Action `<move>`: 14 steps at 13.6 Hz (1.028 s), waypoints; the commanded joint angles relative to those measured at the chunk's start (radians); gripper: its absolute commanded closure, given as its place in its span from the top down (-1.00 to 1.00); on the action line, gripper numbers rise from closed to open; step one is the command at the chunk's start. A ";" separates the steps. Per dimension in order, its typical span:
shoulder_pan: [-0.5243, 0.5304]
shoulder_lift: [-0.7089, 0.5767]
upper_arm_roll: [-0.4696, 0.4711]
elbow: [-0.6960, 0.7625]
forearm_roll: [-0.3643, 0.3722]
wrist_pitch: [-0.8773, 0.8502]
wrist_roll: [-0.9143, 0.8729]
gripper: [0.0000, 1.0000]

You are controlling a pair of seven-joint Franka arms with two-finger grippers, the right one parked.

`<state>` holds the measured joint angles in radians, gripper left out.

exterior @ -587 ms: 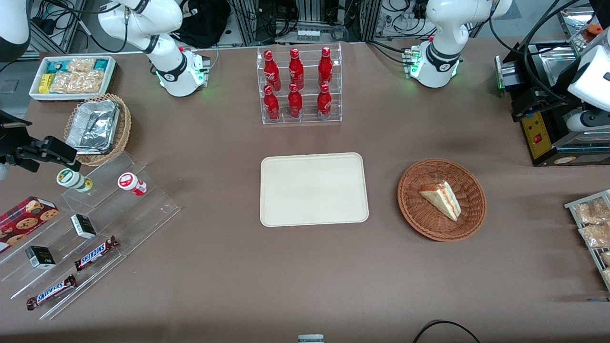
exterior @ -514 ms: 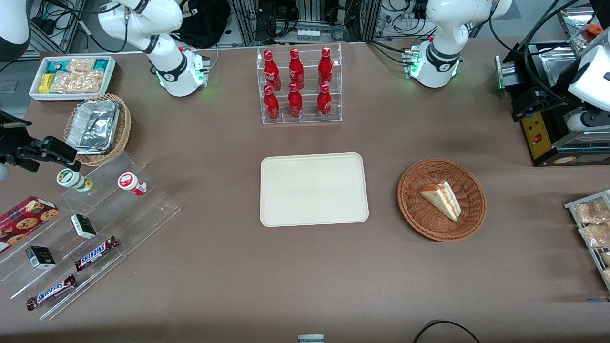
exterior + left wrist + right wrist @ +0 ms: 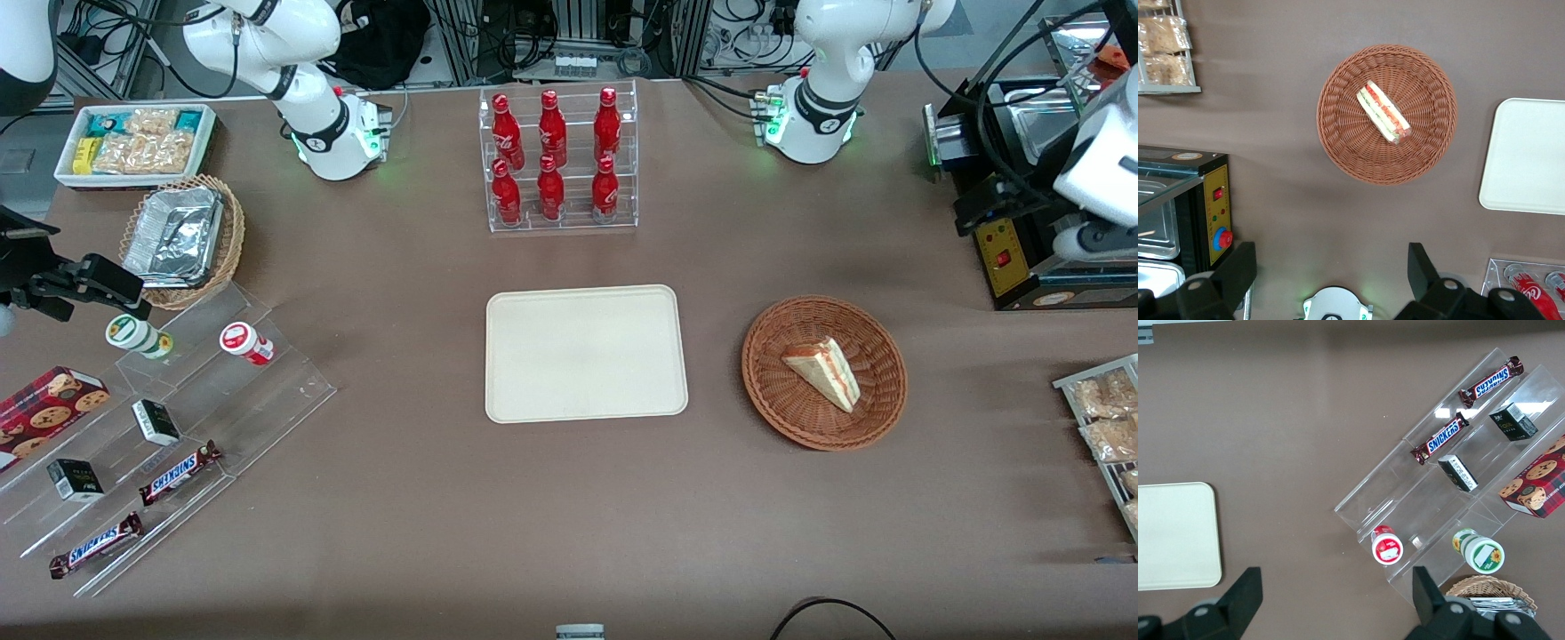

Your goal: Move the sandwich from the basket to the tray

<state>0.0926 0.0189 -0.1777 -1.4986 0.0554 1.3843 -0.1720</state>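
Front view: sandwich lies in basket; tray bare, so nothing moved yet. Pincer spread wide, empty, high above the counter, farther from the camera than the basket.

Your hand hangs high above the desk, its fingers spread wide apart, with nothing between it and the basket. The sandwich lies alone in the basket, open from above. Bare desk separates basket and tray, so you have a free path across. The bottle rack stands farther from the front camera than the tray, well apart. The black machine stands near the basket, toward the working arm's end.
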 commanded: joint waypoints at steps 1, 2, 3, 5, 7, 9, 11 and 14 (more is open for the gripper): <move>-0.010 0.044 -0.012 -0.060 0.004 0.092 -0.014 1.00; -0.011 0.055 -0.023 -0.106 -0.002 0.166 -0.036 1.00; -0.011 0.067 -0.031 -0.150 -0.006 0.230 -0.090 1.00; -0.011 0.068 -0.054 -0.247 -0.006 0.367 -0.156 1.00; -0.011 0.087 -0.056 -0.346 -0.003 0.484 -0.269 1.00; -0.010 0.099 -0.056 -0.441 -0.003 0.620 -0.303 1.00; -0.008 0.104 -0.056 -0.549 -0.008 0.765 -0.399 1.00; -0.008 0.128 -0.056 -0.675 -0.006 0.971 -0.555 1.00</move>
<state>0.0838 0.1542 -0.2329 -2.0975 0.0527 2.2604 -0.6389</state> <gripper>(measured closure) 0.000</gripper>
